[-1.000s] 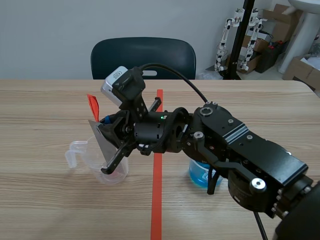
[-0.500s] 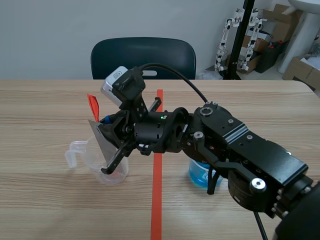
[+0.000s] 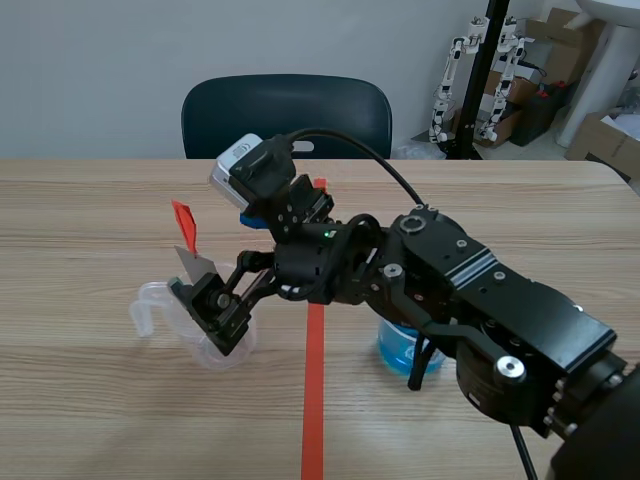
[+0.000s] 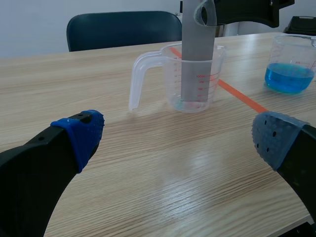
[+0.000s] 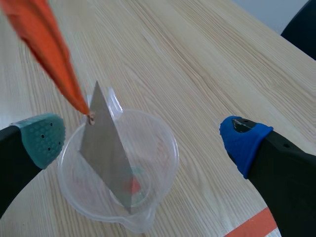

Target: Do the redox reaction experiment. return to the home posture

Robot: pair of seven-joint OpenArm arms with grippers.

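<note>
Landmark: clear measuring cup, on the table just beside the orange-red tape line.

Grey metal strip: stands inside the cup, foot on the bottom, upper end well above the rim. Judged deliberate, as the wall can prop it up with no grip needed. Orange-red tag at its top corner sticks up clear of the cup.

Right gripper: directly above the cup, jaws spread wide to either side of the strip, holding nothing. Spread presumably to clear the strip before lifting off toward home.

Left gripper: well back from the cup, low over the table, jaws wide apart and empty. Already out of the way.

Beaker of blue liquid: across the tape line from the cup, partly hidden under the right arm.

Change against half a second ago: then clamped on the strip over the cup, now let go. Fingers swung apart, wrist camera at about the same height, strip left resting in the cup. Cup and beaker unmoved.
</note>
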